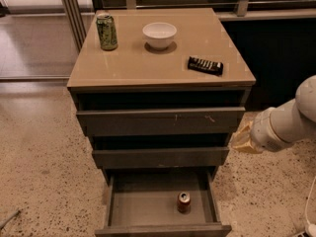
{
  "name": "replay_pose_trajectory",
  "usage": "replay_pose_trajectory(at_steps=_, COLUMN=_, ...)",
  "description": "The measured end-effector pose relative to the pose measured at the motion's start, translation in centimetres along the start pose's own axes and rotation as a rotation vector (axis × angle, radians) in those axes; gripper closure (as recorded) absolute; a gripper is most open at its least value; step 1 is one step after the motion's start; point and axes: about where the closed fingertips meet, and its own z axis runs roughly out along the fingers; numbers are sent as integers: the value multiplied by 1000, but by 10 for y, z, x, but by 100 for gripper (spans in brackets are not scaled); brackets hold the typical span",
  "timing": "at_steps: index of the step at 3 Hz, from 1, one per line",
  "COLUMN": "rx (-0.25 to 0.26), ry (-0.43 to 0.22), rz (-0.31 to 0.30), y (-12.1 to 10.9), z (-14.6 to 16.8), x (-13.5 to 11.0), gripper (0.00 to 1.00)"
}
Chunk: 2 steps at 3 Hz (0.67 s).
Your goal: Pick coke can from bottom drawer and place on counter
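Observation:
The coke can stands upright in the open bottom drawer, right of its middle, on the grey tray floor. The counter is the tan top of the cabinet above. My gripper is at the right side of the cabinet, level with the middle drawer, at the end of the white arm. It is above and to the right of the can and apart from it.
On the counter stand a tall green can at the back left, a white bowl in the middle and a black remote-like bar at the right. The two upper drawers are slightly pulled out. Speckled floor surrounds the cabinet.

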Motion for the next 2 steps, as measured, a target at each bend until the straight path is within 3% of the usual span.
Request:
replay_pose_trajectory(at_steps=1, rx=-10, ry=-40, rz=40, y=13, z=54, x=35, gripper=100)
replay_pose_trajectory(at_steps=2, rx=-95, ry=-54, rz=109, y=42, z=120, x=81, gripper=100)
